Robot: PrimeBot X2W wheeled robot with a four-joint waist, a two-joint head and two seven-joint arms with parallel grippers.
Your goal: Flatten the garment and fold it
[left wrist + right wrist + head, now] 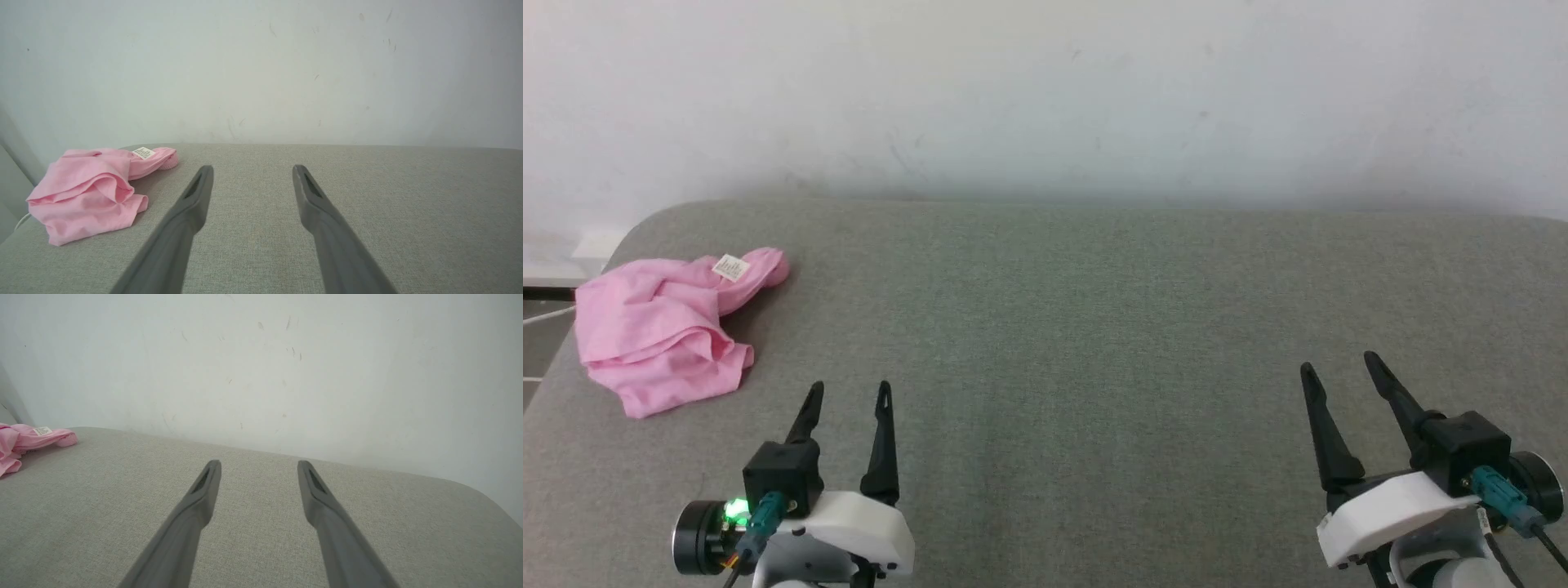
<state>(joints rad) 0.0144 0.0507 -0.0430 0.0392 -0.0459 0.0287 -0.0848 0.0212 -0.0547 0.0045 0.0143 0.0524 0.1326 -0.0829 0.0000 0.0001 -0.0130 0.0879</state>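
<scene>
The garment (666,327) is a crumpled heap of light pink fabric at the far left of the grey padded surface (1094,327), with a small white label (730,267) showing on top. It also appears in the left wrist view as the garment (88,192) and at the left edge of the right wrist view as the garment (24,443). My left gripper (849,392) stands open, empty, a little to the right of and nearer than the heap. My right gripper (1335,363) is open and empty far off at the lower right.
A pale wall (1045,98) rises right behind the surface. The surface's rounded left corner (637,224) lies just behind the garment, and the left edge drops off beside it. In the right wrist view the rounded right corner (482,494) curves away.
</scene>
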